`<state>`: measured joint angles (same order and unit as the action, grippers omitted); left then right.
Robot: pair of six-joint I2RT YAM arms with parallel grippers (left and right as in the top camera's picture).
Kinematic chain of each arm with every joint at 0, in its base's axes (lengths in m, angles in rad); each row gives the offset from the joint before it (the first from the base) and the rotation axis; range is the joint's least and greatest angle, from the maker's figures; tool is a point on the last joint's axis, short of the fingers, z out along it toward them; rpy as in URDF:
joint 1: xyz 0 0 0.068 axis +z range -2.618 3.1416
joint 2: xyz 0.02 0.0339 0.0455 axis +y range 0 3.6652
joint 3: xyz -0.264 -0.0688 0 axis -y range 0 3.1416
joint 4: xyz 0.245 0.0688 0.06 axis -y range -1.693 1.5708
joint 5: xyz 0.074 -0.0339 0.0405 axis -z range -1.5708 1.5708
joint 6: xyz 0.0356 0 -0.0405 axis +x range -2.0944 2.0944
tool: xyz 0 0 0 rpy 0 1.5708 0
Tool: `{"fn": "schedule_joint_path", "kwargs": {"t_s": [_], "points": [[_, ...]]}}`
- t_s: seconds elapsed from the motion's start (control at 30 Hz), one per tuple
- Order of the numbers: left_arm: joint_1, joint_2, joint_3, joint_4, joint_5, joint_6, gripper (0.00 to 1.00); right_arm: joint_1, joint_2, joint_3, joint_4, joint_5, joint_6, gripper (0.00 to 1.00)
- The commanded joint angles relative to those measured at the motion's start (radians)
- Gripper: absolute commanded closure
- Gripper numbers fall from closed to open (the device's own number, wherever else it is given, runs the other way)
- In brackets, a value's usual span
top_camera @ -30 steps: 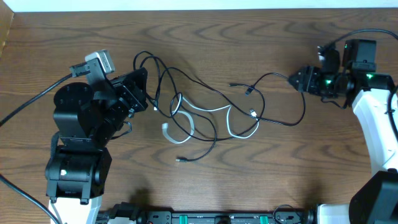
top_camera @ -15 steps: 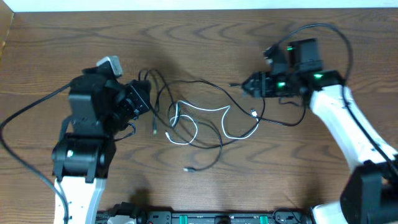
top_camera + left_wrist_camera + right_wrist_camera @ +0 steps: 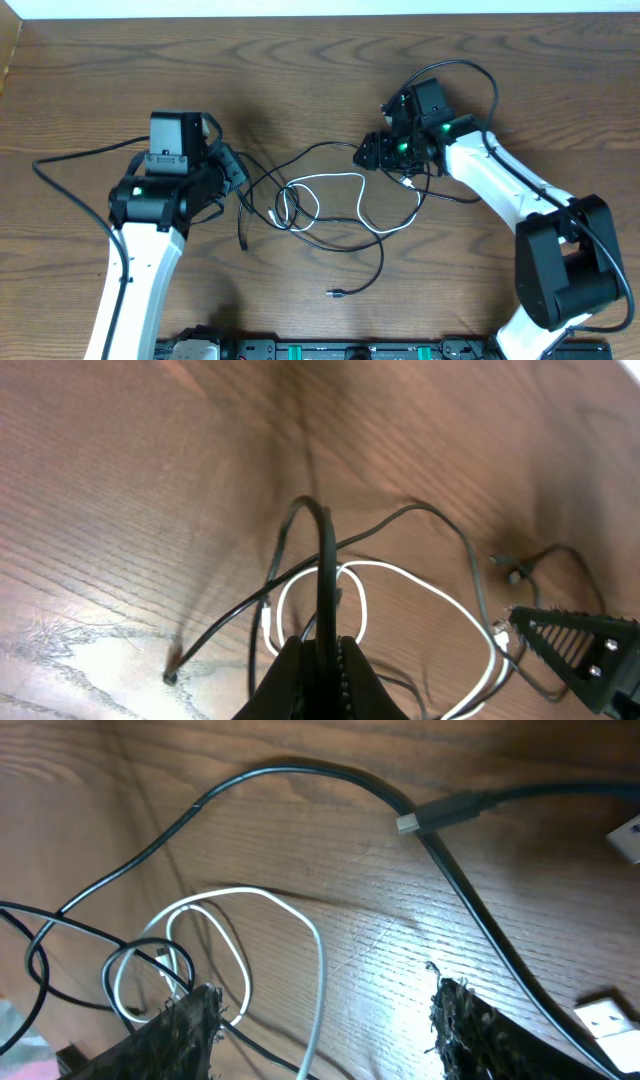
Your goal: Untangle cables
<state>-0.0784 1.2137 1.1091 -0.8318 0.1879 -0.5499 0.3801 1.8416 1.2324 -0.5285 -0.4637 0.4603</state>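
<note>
As the left gripper (image 3: 322, 648) clamps a black cable (image 3: 325, 560) at nine o'clock, seemingly anchoring it, the right gripper (image 3: 320, 1010) gapes empty at two.

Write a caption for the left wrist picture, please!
Left claw pinches a black cable, a looped white cable lying beyond it on the wooden table.

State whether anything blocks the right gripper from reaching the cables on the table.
Nothing visible does. The right gripper hangs open over the table. The white cable shows in the gap between its fingers and a black cable lies ahead, both uncovered.
</note>
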Motion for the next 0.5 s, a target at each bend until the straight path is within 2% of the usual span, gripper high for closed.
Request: {"fn": "schedule_joint_path", "kwargs": {"t_s": [0.0,0.33,0.47], "points": [[0.005,0.031,0.01,-0.005,-0.024,-0.001,0.93,0.025,0.014,0.011,0.014,0.017,0.033,0.34],[0.005,0.06,0.009,-0.005,-0.02,-0.001,0.93,0.093,0.09,0.011,0.064,0.064,0.093,0.41],[0.005,0.06,0.008,-0.005,-0.021,-0.001,0.93,0.109,0.109,0.011,0.083,0.061,0.095,0.52]]}}
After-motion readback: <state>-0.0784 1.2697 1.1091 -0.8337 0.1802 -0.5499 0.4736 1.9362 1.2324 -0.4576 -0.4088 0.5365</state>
